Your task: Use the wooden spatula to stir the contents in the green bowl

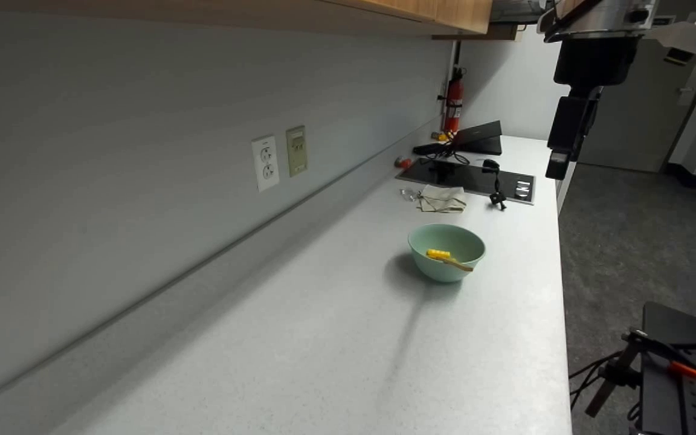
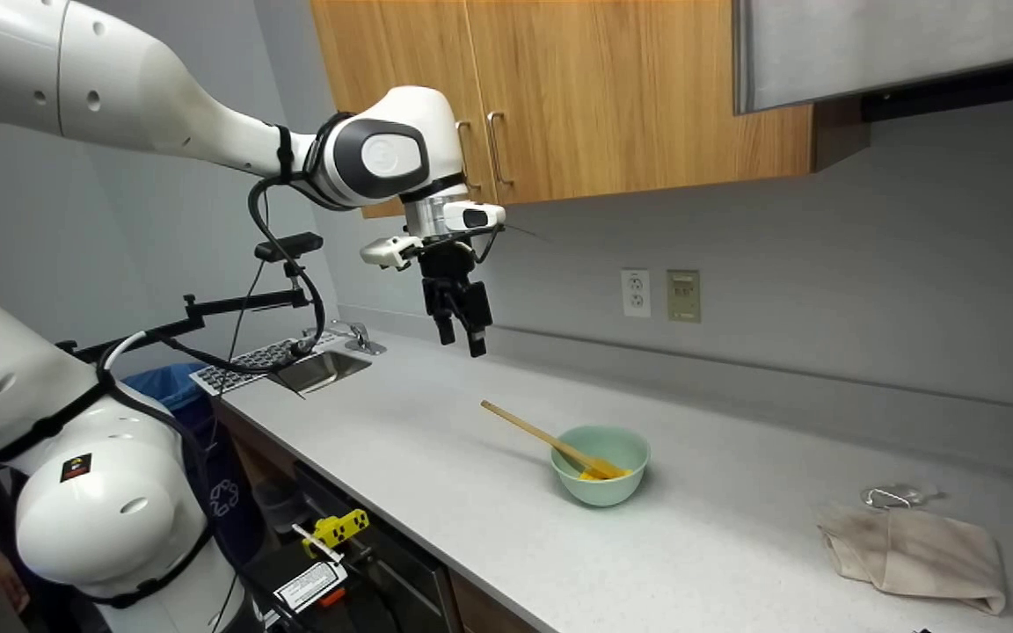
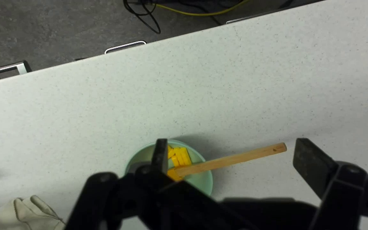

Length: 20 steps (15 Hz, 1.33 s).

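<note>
Wrist view: the speckled white surface (image 3: 203, 83) spans most of it. In an exterior view, the white arm (image 2: 199, 119) reaches over the surface, and the black tool (image 2: 462, 341) at its end hangs above, its fingers spread well apart. The green bowl (image 2: 596, 494) sits upright on the surface, lower than the tool, one finger covering part of it in the wrist view. Apart from the bowl lies a folded pale cloth (image 2: 920, 558). The wooden spatula (image 3: 232, 160) leans tilted in the bowl, handle jutting past the rim. Yellow pieces (image 3: 185, 156) lie inside, beside the spatula's lower end.
</note>
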Tool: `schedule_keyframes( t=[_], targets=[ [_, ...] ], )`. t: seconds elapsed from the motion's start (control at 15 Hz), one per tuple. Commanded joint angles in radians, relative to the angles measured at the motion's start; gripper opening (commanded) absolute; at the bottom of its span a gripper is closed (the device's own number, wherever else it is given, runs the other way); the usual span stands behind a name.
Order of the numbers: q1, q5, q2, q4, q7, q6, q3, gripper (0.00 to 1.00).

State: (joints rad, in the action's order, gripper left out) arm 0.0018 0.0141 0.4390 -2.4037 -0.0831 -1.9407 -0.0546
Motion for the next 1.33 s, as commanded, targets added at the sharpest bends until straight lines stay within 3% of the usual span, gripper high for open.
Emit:
schedule_keyframes(
  t=[0.0, 0.33, 0.67, 1.27],
  targets=[
    [0.005, 0.002, -0.001, 0.001, -0.001, 0.002, 0.004, 1.00],
    [0.004, 0.002, -0.002, 0.001, -0.001, 0.002, 0.008, 1.00],
    [-0.014, -0.040, -0.101, 0.008, -0.184, -0.045, -0.005, 1.00],
    [-0.014, -0.152, -0.293, 0.019, -0.573, -0.300, -0.013, 1.00]
  ],
)
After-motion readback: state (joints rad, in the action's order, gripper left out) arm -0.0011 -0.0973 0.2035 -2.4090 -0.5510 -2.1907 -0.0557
